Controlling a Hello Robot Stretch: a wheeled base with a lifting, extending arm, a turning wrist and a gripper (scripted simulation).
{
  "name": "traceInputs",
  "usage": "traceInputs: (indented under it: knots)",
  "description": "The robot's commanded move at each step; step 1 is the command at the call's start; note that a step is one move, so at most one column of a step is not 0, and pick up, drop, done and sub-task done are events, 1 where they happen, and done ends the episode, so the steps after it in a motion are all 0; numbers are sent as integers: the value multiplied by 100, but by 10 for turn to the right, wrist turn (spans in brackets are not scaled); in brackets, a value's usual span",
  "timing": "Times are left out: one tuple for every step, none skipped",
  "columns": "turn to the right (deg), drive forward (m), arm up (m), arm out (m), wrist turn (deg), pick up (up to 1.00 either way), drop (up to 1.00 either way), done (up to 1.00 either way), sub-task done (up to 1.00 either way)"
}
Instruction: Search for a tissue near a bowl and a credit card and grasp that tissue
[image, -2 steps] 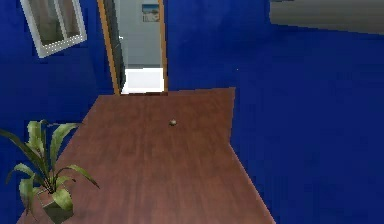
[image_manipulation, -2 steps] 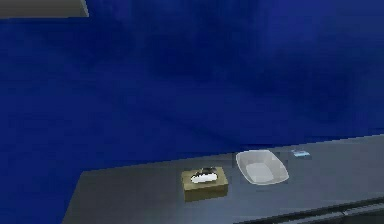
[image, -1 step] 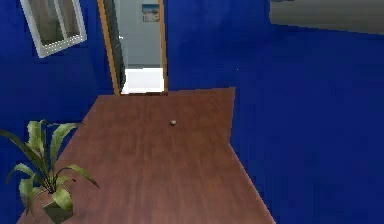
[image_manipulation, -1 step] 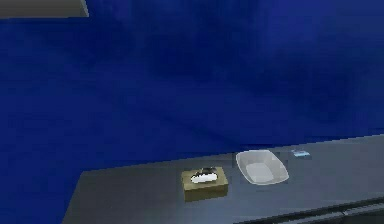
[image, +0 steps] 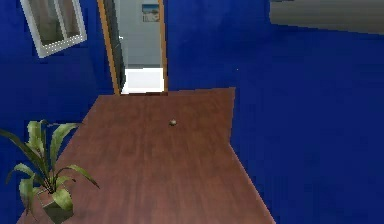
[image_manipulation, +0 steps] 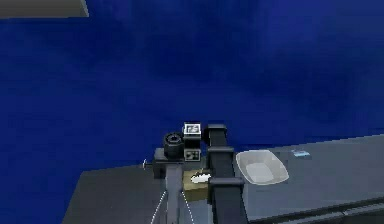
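On the grey counter (image_manipulation: 330, 178), white bowl (image_manipulation: 262, 167) near tan box (image_manipulation: 197, 184).

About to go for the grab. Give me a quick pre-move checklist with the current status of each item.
1. A white bowl stands on the grey tabletop: ok.
2. Credit card by the bowl: a small pale flat thing lies up and right of it; identity cannot tell.
3. Tissue found: a white-and-tan thing lies left of the bowl; identity cannot tell.
4. The gripper is next to that thing in the picture: ok.
5. Over or touching it: cannot tell.
6. Holding anything: cannot tell.
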Motion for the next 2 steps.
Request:
traceInputs:
  knots:
    - [0,0,0,0,450,0,0,0,0]
    - [0,0,0,0,450,0,0,0,0]
